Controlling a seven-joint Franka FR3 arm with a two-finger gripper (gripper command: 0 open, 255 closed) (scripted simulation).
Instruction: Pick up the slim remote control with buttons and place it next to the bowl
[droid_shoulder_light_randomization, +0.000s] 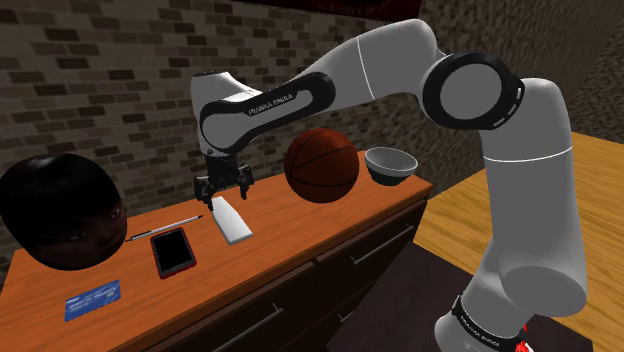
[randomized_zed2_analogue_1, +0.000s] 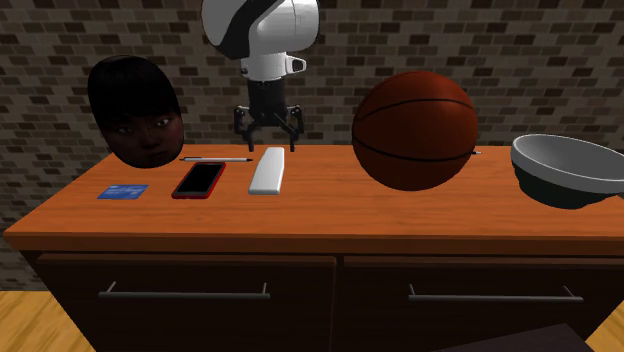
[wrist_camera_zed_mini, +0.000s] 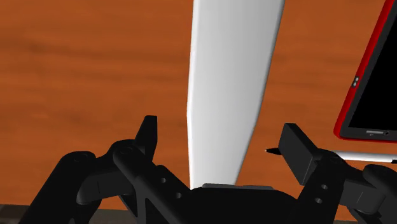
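- The gripper (droid_shoulder_light_randomization: 222, 190) (randomized_zed2_analogue_1: 268, 130) (wrist_camera_zed_mini: 221, 130) is released: its two black fingers stand wide apart, one on each side of the remote control's end, and neither touches it.
- The remote control (droid_shoulder_light_randomization: 230, 222) (randomized_zed2_analogue_1: 268, 170) (wrist_camera_zed_mini: 232, 83), drawn as a plain white slim slab, lies flat on the wooden top of the cabinet (randomized_zed2_analogue_1: 400, 215), directly under the hand.
- Just beside the remote lies a phone in a red case (droid_shoulder_light_randomization: 173, 250) (randomized_zed2_analogue_1: 199, 180) (wrist_camera_zed_mini: 375, 83), screen up, with a thin pen (droid_shoulder_light_randomization: 165, 227) (randomized_zed2_analogue_1: 215, 158) at its far end.
- On the remote's other side stands a basketball (droid_shoulder_light_randomization: 322, 165) (randomized_zed2_analogue_1: 415, 130), and beyond the ball a grey bowl (droid_shoulder_light_randomization: 390, 163) (randomized_zed2_analogue_1: 570, 170) sits near the cabinet's end, well apart from the remote.
- A dark-haired head (droid_shoulder_light_randomization: 60, 215) (randomized_zed2_analogue_1: 135, 110) and a blue card (droid_shoulder_light_randomization: 93, 298) (randomized_zed2_analogue_1: 122, 191) are at the opposite end.
- A brick wall (randomized_zed2_analogue_1: 520, 60) stands behind.
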